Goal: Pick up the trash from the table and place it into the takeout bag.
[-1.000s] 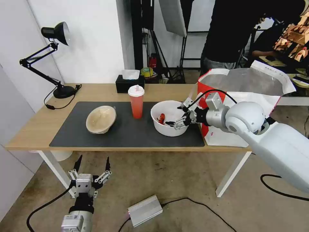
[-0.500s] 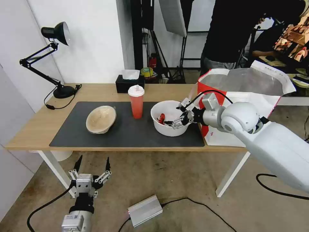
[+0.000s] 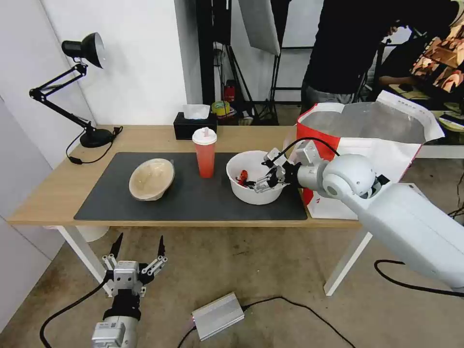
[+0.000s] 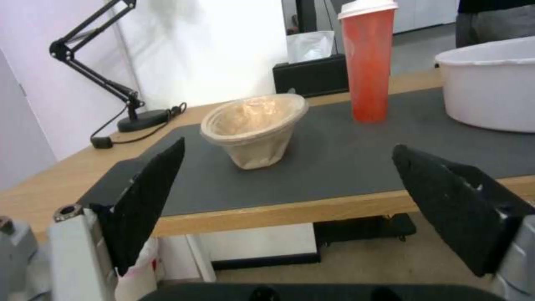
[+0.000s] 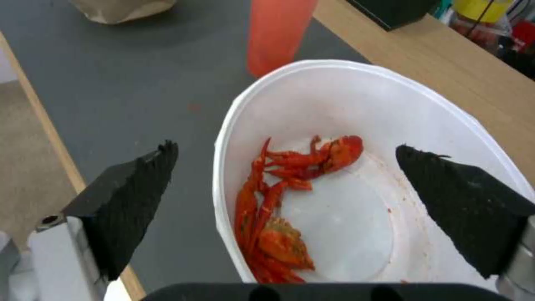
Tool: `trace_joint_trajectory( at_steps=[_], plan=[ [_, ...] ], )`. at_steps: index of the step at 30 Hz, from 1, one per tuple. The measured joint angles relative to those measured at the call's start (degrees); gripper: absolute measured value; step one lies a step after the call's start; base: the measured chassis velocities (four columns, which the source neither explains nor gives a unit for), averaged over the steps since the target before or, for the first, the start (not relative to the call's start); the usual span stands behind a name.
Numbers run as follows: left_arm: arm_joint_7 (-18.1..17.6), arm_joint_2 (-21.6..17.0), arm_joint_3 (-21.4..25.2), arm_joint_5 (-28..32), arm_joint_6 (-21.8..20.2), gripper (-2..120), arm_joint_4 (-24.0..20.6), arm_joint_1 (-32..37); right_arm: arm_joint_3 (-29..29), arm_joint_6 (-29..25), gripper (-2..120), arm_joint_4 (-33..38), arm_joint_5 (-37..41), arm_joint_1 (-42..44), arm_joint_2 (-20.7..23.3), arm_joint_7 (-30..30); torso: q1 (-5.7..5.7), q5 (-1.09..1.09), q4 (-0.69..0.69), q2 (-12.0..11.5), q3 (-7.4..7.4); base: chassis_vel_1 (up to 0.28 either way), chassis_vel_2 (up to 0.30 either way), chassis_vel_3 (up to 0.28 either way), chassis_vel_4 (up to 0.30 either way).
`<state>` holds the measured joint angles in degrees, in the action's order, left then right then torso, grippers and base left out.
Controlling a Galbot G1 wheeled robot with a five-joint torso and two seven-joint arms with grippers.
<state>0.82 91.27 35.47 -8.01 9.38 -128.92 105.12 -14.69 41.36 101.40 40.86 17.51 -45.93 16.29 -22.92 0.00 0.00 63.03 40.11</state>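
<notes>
Right gripper [image 3: 263, 178] has edged farther over the white bowl [image 3: 251, 193] — jaws apart, straddling its rim.
Left gripper [image 3: 137, 247], lower left, hangs spread; takeout bag [image 3: 386, 154] lettering seems unreadable.

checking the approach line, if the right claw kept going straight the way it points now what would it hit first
Probably the white bowl: the open right claw straddles its near rim, one finger outside the wall, the other over the inside. Straight on, the rim or the red crayfish scraps come first; depth is unclear.
</notes>
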Motion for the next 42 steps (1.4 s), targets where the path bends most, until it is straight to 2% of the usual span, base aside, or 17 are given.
trace_joint_trajectory(
  at_steps=[17, 42],
  plan=[
    [-0.04, 0.01, 0.13, 0.13, 0.03, 100, -0.01, 0.07, -3.00, 0.05, 100, -1.29, -0.05, -1.94, -2.92, -2.00, 0.00, 0.00, 0.00, 0.00, -0.01, 0.000, 0.000, 0.000, 0.000],
    [-0.06, 0.01, 0.17, 0.17, 0.21, 100, -0.11, 0.19, -1.78, 0.07, 100, -1.23, 1.35, 1.19, -3.58, -5.08, 0.00, 0.00, 0.00, 0.00, 0.00, 0.000, 0.000, 0.000, 0.000]
  ],
)
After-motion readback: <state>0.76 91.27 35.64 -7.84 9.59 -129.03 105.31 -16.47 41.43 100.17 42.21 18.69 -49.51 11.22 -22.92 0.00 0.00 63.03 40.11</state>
